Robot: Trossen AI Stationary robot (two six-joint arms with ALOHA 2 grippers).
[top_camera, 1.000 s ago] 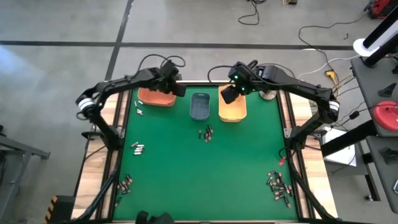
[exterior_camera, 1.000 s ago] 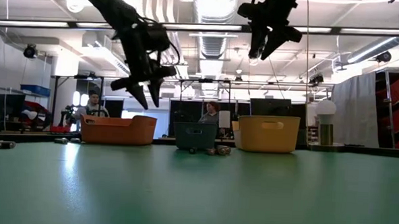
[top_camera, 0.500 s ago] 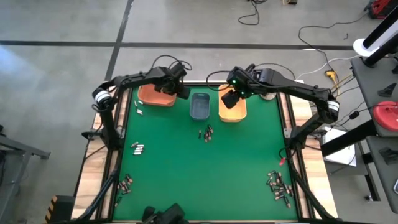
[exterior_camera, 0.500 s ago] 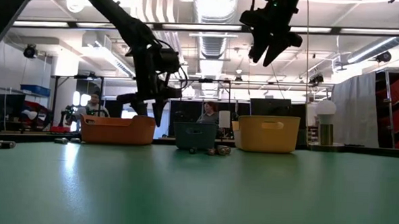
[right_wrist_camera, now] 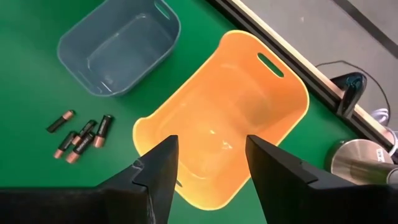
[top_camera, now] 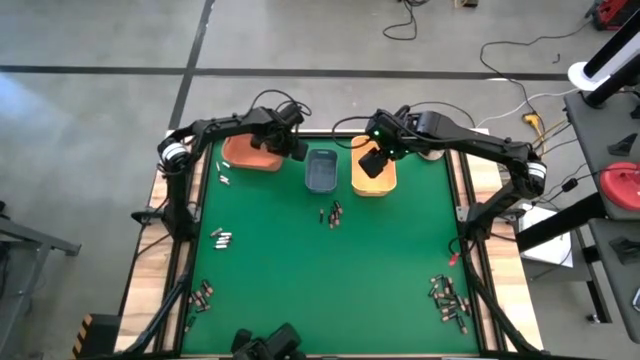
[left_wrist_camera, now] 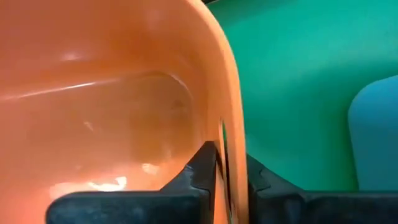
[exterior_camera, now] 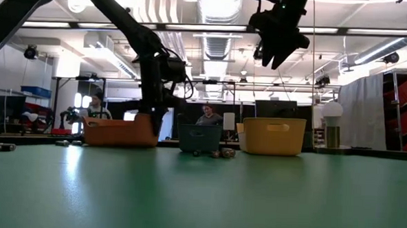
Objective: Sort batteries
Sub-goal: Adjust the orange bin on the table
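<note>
while both arms hang over the far row of bins, the sorting looks barely begun: the orange bin [top_camera: 251,155], the blue-grey bin [top_camera: 321,170] and the yellow-orange bin [top_camera: 374,174] all show bare floors in the wrist views, as far as can be seen, and no cell is visible in any of them. the batteries lie loose on the green tabletop [top_camera: 330,280] in scattered clusters: a small group [top_camera: 332,214] just in front of the blue-grey bin, a few [top_camera: 222,238] toward the left side, more [top_camera: 203,293] by the near left edge, a pair [top_camera: 223,174] beside the orange bin, and the largest pile [top_camera: 449,300] at the near right corner, so nearly everything is left to do. the left tool [top_camera: 293,147] sits low at the orange bin's right-hand wall, its fingers [left_wrist_camera: 202,165] narrowly parted and straddling the rim, one inside and one outside; whether they pinch the wall or merely bracket it cannot be told, and no battery shows between them. the right tool [right_wrist_camera: 207,158] hangs high above the yellow-orange bin, fingers spread wide and holding nothing.
</note>
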